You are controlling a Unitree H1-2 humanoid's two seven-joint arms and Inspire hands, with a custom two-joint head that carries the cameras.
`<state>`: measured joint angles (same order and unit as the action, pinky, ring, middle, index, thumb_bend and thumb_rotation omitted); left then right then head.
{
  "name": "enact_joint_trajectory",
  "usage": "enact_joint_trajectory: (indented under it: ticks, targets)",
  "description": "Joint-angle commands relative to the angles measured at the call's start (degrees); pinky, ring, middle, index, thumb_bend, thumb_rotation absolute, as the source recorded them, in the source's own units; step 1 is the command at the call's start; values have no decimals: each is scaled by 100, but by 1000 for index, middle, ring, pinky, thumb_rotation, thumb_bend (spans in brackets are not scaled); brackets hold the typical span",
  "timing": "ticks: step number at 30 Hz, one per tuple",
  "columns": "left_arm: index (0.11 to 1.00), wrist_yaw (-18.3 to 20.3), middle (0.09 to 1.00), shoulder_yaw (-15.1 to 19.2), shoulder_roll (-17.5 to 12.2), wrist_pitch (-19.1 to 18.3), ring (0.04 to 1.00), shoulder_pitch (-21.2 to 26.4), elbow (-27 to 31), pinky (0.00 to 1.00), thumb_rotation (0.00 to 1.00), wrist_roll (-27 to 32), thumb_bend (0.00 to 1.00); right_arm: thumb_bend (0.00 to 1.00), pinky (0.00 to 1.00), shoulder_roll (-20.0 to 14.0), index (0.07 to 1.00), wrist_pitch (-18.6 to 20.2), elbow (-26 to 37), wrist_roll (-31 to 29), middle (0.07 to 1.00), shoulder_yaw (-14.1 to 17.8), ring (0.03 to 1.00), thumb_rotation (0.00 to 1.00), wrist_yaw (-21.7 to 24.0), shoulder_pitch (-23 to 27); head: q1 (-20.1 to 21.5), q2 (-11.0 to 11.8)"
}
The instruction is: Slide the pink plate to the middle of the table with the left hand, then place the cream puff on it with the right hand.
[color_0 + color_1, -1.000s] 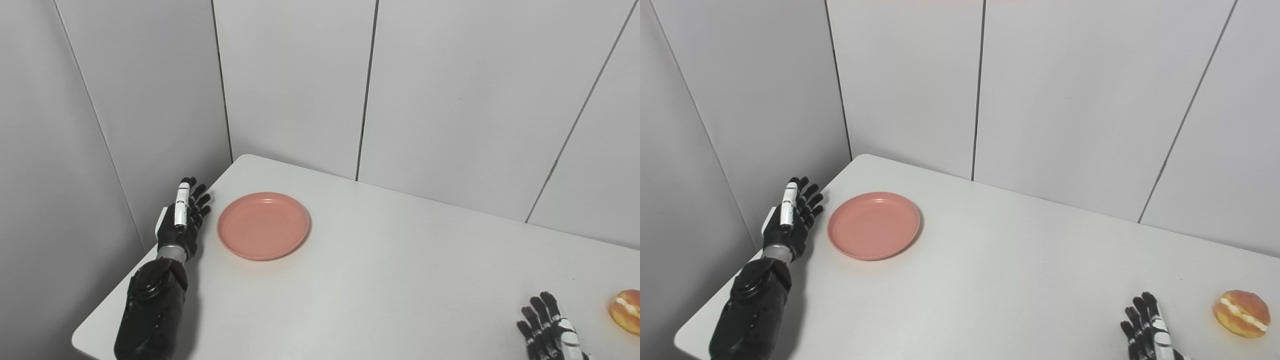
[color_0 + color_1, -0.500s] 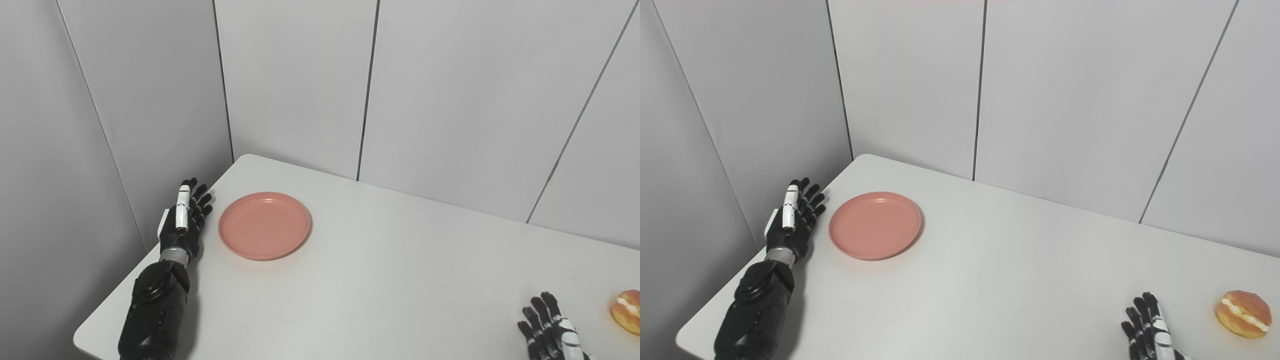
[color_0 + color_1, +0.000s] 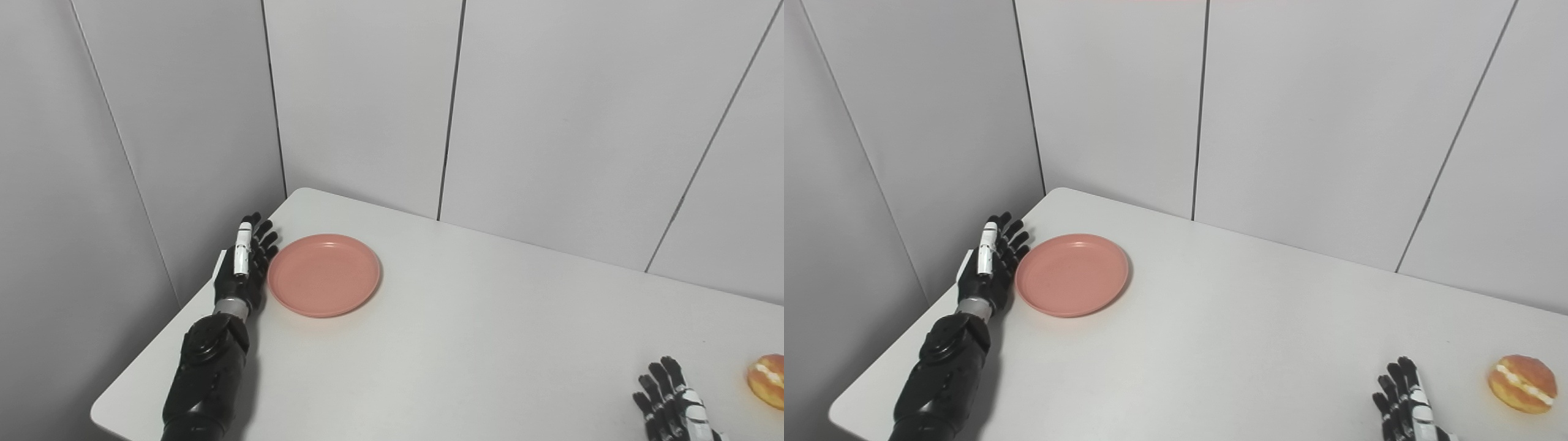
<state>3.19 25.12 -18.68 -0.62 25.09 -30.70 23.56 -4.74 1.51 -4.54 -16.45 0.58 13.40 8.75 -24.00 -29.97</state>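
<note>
One pink plate [image 3: 323,275] and one cream puff [image 3: 1521,383] are seen on the white table [image 3: 465,343], well apart, with the right hand between them. The left hand [image 3: 245,269] is held open and empty just beside the plate's left rim. The right hand [image 3: 1404,404] is spread open, empty, near the puff.

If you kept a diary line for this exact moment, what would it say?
left hand: open, at pink plate left rim | right hand: open, idle | cream puff: on table, right | plate: not centred

You see a plain pink plate [image 3: 323,275] on a white counter [image 3: 465,343]. Your left hand [image 3: 244,269] is black with a white strip on one finger. Your right hand [image 3: 1405,409] is black with white too. The cream puff [image 3: 1521,383] is orange-brown with a white cream line. The walls [image 3: 551,110] are light grey with thin dark lines.
</note>
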Motion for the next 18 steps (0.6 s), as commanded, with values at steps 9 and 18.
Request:
enact_joint_trajectory:
  ticks: [9, 18]
  targets:
    - [966, 108, 978, -193, 223, -304, 979, -66, 233, 997, 1000, 151, 403, 205, 1000, -3, 1000, 251, -43, -9, 1000, -19, 1000, 1000, -9, -196, 64, -65]
    - [963, 82, 984, -334, 320, -655, 981, -163, 609, 1000, 1000, 219, 393, 217, 1000, 16, 1000, 277, -19, 32, 1000, -49, 1000, 1000, -53, -204, 144, -119]
